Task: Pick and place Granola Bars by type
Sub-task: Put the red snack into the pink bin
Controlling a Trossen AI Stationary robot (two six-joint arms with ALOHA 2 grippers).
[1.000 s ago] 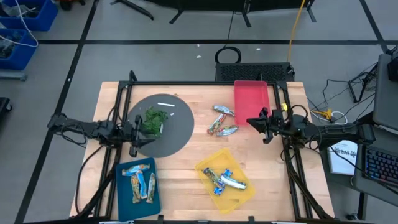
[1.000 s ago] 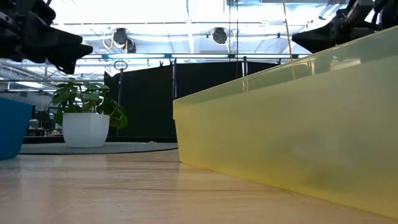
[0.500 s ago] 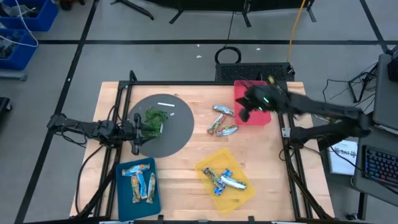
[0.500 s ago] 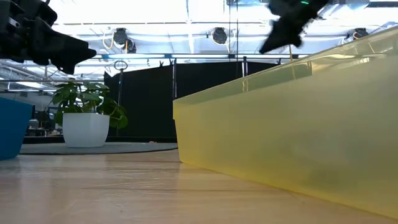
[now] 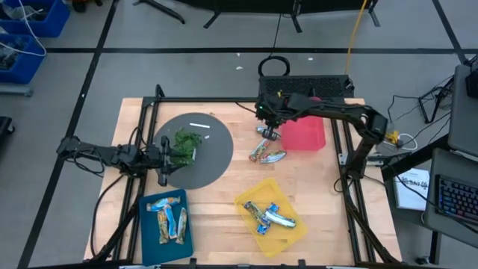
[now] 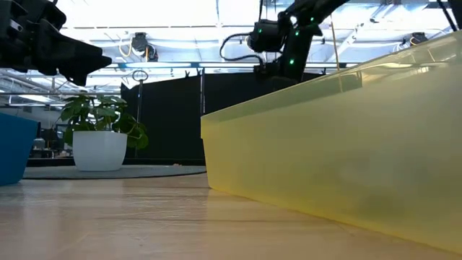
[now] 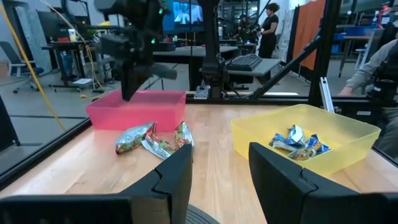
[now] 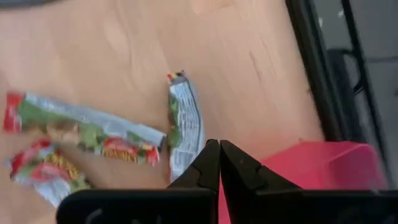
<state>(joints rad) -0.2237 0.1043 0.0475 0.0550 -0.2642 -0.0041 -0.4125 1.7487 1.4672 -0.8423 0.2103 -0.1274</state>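
My right hand hangs over the three loose Granola Bars on the wooden surface beside the red bin, its fingers pressed together. The bars look light, crinkly and slippery, so I think I should pinch one across its middle.

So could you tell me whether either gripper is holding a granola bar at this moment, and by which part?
Nothing is held. The right gripper hangs shut and empty over the loose granola bars beside the pink bin; the left gripper is open and empty by the grey disc.
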